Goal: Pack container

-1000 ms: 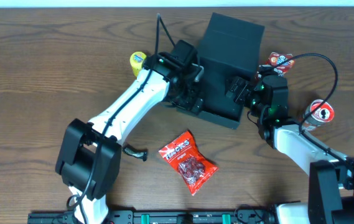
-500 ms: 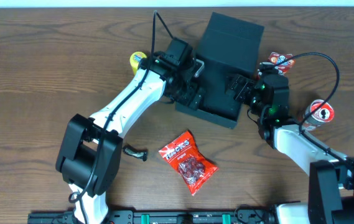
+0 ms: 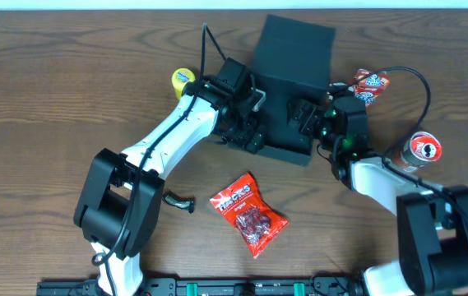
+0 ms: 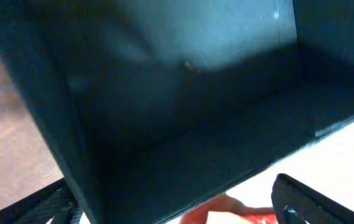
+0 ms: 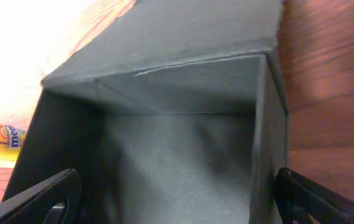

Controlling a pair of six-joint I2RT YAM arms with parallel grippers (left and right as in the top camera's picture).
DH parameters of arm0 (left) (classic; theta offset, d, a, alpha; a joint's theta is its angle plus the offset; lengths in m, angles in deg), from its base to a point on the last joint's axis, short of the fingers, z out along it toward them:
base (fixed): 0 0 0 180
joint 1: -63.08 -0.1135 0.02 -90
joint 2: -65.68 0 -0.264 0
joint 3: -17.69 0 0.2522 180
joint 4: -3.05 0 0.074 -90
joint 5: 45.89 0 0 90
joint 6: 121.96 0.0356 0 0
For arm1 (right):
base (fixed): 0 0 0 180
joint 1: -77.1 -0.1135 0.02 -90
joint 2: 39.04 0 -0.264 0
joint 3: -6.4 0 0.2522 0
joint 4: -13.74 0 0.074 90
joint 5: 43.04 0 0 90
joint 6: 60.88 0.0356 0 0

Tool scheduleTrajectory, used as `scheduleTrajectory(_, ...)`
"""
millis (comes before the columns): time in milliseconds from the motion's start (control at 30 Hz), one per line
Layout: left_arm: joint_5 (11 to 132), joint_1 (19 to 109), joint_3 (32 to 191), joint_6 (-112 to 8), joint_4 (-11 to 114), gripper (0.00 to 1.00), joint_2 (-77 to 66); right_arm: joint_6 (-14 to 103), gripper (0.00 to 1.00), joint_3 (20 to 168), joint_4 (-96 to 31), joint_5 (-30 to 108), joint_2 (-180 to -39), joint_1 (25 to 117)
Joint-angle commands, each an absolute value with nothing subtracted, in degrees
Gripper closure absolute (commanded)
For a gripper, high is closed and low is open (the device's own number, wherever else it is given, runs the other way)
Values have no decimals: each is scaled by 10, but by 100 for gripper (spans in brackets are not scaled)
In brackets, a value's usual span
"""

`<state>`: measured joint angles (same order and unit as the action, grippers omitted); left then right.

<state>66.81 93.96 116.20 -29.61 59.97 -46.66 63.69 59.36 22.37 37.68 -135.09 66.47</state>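
Observation:
The dark teal container [image 3: 281, 107] lies open on the table with its flap lid [image 3: 295, 45] raised at the far side. My left gripper [image 3: 248, 127] is open at the box's left wall. In the left wrist view its jaws [image 4: 173, 208] stand wide apart, with the box wall [image 4: 65, 137] just inside the left finger and the box's hollow inside ahead. My right gripper [image 3: 306, 119] is open at the box's right side. In the right wrist view its jaws [image 5: 177, 202] span the box's opening [image 5: 177, 162], with the right finger outside the right wall.
A red snack packet [image 3: 248, 214] lies near the front, and its edge shows in the left wrist view [image 4: 239, 214]. A yellow item [image 3: 183, 80] sits left of the box. A red-and-white packet [image 3: 369, 82] and a red can [image 3: 421, 148] are at the right. A small dark object [image 3: 180, 202] lies front left.
The container has slid and turned to the left and slightly away. The right gripper has followed it leftward. The left gripper has stayed at the left wall.

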Motion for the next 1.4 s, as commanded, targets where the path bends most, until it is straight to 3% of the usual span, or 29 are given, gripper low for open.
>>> scheduleTrajectory(0,699,947,1159,-313,613,5,-474,645,1,625,225,337,-1371,646)
scheduleTrajectory(600,689,959,1159,-346,641,5,-474,642,1,640,221,330,-1387,638)
scheduleTrajectory(833,626,951,1159,-347,646,5,-439,620,1,640,218,325,-1348,659)
scheduleTrajectory(1133,587,949,1159,-341,648,5,-368,538,1,640,104,371,-1231,660)
scheduleTrajectory(1367,533,949,1159,-342,686,5,-292,505,1,640,-71,373,-1098,656)
